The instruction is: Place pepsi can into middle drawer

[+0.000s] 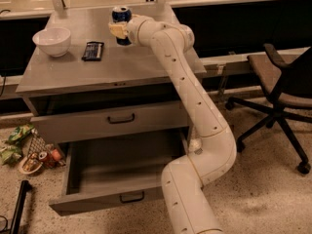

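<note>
Speckled terrazzo floor [265, 199] lies around a grey drawer cabinet [146, 68] that fills the left and middle of the view, with a long ledge and dark panels running behind it.

On the cabinet top, the pepsi can [121, 14] stands upright near the middle of the surface. Its silver top and blue upper body show above the gripper, and a strip of blue shows below it.

The gripper [118, 31] sits right against the near side of the can at mid-height, its pale yellowish tip pointing toward 9 o'clock. Whether the jaws are clenched on the can or released cannot be told.

From the gripper, the white arm [195, 101] runs toward 5 o'clock, crosses the right front corner of the cabinet, bends at a fat elbow and drops out of the bottom edge.

A dark snack bar [92, 50] lies flat at 8 o'clock from the can, well apart from it. A white bowl [52, 40] stands upright just beyond the bar, at its 10 o'clock, near the left edge.

Below the top, a shut drawer [87, 124] shows a dark handle. Under it, an open drawer [117, 165] is pulled out toward 6 o'clock.

Crumpled snack wrappers [17, 136] and small litter lie on the floor at 9 o'clock from the open drawer. A black office chair [280, 77] stands at 3 o'clock from the cabinet.
</note>
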`<state>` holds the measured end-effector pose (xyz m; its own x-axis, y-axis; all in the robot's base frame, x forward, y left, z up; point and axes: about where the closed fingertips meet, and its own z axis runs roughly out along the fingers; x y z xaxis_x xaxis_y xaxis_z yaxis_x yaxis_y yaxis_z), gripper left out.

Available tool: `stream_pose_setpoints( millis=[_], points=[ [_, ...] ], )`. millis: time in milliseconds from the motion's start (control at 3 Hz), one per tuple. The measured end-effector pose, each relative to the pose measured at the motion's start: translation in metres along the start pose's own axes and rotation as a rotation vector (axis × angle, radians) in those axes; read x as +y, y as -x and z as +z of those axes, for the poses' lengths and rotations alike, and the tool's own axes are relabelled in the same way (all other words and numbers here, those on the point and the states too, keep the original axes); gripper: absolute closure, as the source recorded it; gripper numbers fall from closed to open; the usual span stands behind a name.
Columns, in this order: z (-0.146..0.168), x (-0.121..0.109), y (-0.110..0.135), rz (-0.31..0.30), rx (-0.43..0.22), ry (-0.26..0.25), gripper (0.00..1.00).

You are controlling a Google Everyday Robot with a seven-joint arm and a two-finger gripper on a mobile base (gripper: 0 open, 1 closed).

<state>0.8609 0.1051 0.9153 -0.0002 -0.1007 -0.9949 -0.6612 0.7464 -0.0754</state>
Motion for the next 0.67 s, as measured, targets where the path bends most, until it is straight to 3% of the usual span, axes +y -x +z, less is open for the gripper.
stream_pose_setpoints(
  millis=[333, 667],
  points=[
    [-0.0017, -0.0045, 0.0055, 0.007, -0.001, -0.001, 0.05],
    [-0.0020, -0.0069, 0.0124, 0.028, -0.014, 0.000, 0.00]
  ],
)
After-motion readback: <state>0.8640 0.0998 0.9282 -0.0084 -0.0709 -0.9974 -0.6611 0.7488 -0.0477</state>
